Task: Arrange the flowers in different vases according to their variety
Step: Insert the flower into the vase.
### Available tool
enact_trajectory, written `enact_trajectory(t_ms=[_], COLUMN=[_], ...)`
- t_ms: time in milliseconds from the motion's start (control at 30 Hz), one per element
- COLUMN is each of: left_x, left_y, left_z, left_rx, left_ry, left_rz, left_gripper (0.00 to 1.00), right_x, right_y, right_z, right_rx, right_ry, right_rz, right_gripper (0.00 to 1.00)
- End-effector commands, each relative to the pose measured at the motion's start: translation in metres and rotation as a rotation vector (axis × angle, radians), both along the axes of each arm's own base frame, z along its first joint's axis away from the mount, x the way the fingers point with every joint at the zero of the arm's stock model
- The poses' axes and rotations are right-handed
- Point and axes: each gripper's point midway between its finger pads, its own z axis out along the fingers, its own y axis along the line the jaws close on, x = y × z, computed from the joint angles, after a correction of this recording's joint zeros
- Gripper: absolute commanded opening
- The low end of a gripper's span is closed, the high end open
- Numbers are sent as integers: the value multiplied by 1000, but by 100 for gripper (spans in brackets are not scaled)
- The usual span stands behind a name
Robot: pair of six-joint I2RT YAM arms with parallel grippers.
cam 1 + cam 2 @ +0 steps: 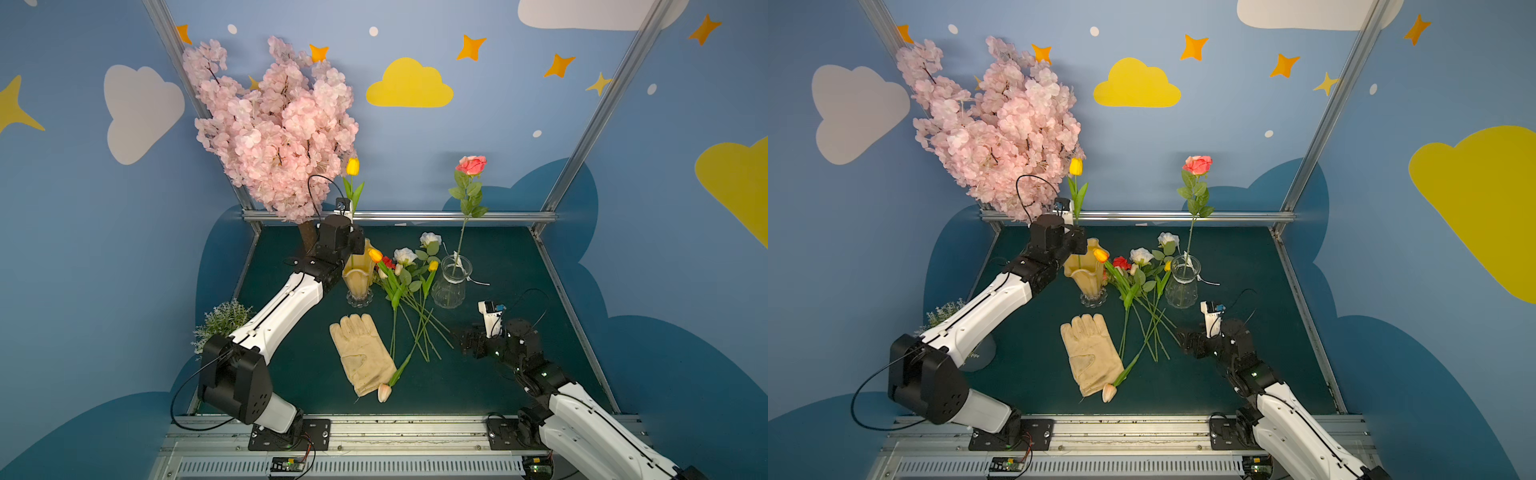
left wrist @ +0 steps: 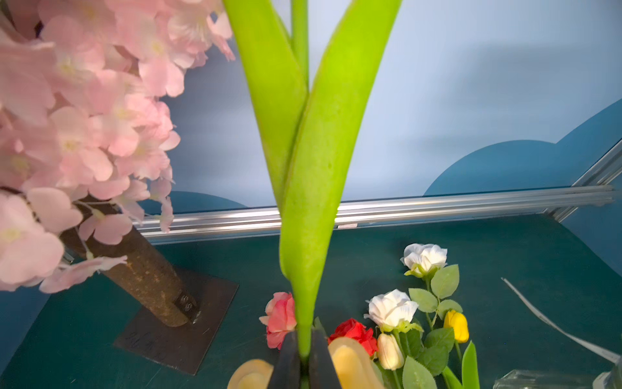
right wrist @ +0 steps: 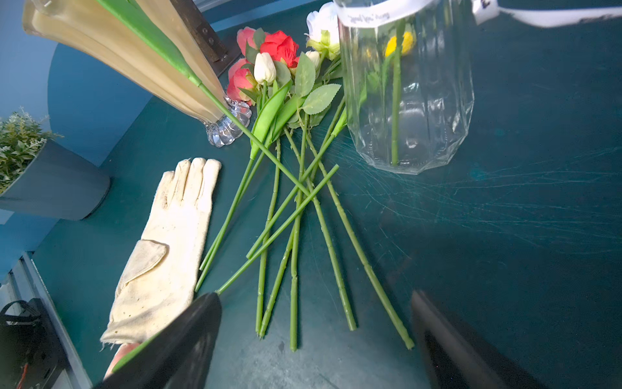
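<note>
dark teal desk [image 1: 519, 374], amber ruffled-rim vase [image 1: 357, 278], clear ribbed glass vase [image 1: 451, 286], cream fabric glove [image 1: 360, 353], loose pile of green-stemmed tulips and roses [image 1: 397, 297], grey-potted leafy plant [image 1: 222, 320], blossom tree's dark base plate [image 2: 168, 336]

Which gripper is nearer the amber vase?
Left. The left gripper sits just above the amber vase's rim, around the tulip stem; the right gripper is well off, past the loose flowers.

Top views: stereo pair, high at the front edge, angled down and back, whole table [image 1: 519, 249] in both, near-identical. Left wrist: close-up behind the tulip leaves [image 2: 313, 168], facing the back wall [image 2: 454, 101]. Right wrist: low over the table, facing left and back, near the loose stems [image 3: 296, 235] and glove [image 3: 168, 235]. All four views share the red rose [image 2: 353, 331].
</note>
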Motion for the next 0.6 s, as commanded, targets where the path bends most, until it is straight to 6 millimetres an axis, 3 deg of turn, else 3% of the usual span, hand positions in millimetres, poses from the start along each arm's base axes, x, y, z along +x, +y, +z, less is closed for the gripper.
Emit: enact_trajectory(t_ms=[0,67,233,400,567], left_x=[-12,-22,-53,-91,-132], left_y=[1,3,16,26,41], left_z=[31,30,45,41,12], left_rx=[-84,-108,-179,-259,-350], left_ry=[-127,-107,-53,22,72], left_rz=[-26,-27,10,18,54], left_gripper=[41,61,86,100,100], right_x=[3,1,-7,-13,-6], right_y=[10,14,32,46,58], right_z=[21,23,26,25,28], right_rx=[26,28,26,-6,-33], right_ry=[-50,-54,-73,-95,-118], right_rz=[40,60,151,225,251], right_gripper=[92,92,89,86,76])
